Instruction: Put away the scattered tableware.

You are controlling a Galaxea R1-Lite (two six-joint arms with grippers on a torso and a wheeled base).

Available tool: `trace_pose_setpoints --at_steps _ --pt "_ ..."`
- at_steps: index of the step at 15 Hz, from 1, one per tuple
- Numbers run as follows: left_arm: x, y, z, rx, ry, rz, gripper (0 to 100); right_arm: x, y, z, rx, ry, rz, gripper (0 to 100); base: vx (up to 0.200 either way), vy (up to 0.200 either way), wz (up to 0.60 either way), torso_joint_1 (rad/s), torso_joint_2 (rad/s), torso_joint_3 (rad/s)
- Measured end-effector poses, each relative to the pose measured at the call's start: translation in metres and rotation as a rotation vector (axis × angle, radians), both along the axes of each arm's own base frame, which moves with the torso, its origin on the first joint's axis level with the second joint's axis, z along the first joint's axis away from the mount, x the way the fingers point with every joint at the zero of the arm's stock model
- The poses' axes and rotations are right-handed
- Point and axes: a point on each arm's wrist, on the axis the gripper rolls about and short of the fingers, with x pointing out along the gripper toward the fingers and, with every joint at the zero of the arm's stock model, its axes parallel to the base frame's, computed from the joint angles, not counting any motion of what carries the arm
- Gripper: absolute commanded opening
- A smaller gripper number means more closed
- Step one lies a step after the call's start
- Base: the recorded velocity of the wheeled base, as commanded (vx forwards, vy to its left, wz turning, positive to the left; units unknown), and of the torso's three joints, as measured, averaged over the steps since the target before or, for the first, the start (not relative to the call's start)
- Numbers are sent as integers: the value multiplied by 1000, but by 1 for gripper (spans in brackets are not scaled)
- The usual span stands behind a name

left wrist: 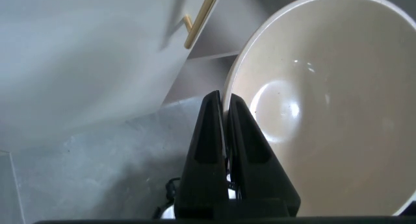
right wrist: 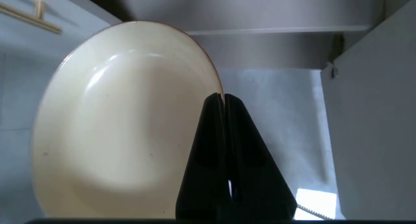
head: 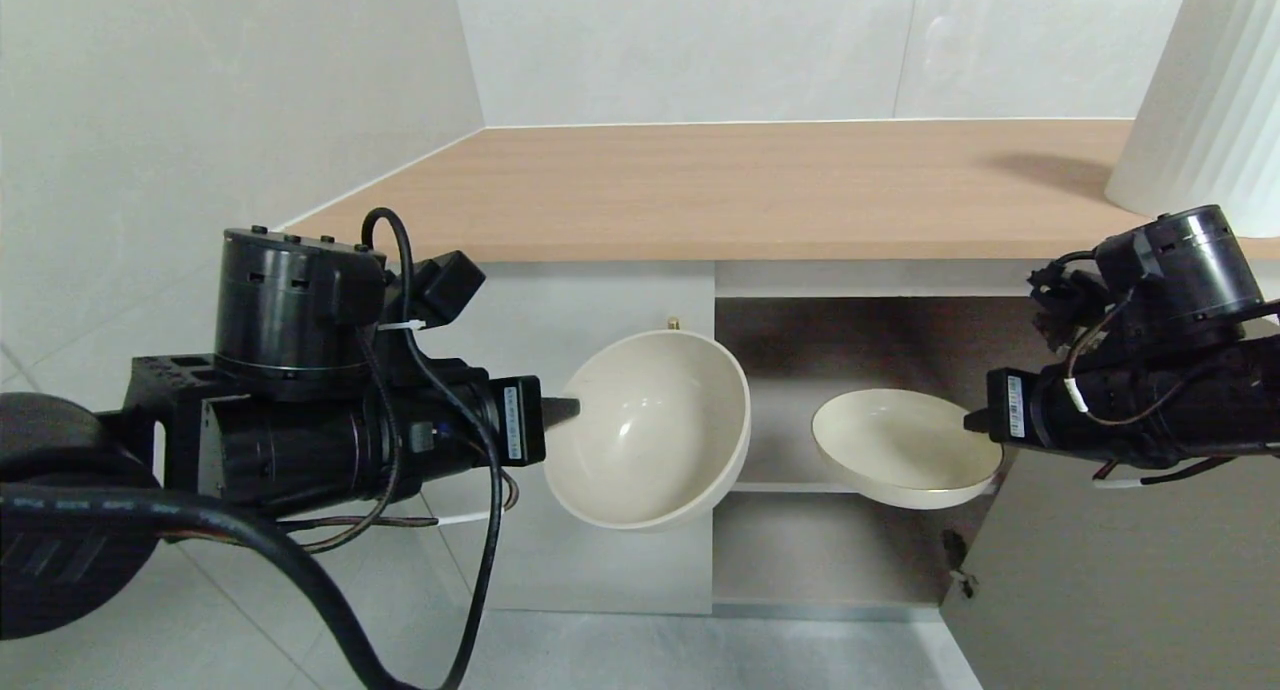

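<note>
Open cabinet (head: 840,340) under wooden worktop (head: 740,185); left hand (head: 568,408) pinched tight on rim of deep bowl (head: 650,440); right hand (head: 975,422) likewise on shallow plate (head: 900,445), the plate before the opening.

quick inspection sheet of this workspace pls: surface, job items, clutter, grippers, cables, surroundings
surface: wooden countertop above a cabinet whose right side is open.
job's things: deep bowl, tilted, held in the air in front of the closed left door; shallow dish, held in front of the open compartment.
clutter: white ribbed shade on the countertop's right end.
grippers: left gripper shut on the deep bowl's rim; right gripper shut on the shallow dish's rim.
cables: black cables loop around the left arm; none touch the tableware.
surroundings: white walls, grey floor.
</note>
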Motion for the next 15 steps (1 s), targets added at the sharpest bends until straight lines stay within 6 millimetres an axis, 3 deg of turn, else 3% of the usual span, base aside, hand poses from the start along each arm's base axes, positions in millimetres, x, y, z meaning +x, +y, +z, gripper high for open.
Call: trace_pose_setpoints --at_steps 6,8,11,15 --pt "0 0 0 0 -1 0 0 9 4 -4 6 -20 0 0 0 0 0 -3 9 6" --pt "0 0 0 0 -1 -1 0 21 8 -17 2 -17 -3 0 0 0 0 0 0 0" --pt "0 0 0 0 1 -1 0 52 14 -48 -5 -10 -26 0 0 0 0 0 0 0" --pt "1 -1 -1 2 4 -3 0 102 12 -106 -12 -53 -113 0 0 0 0 0 0 0"
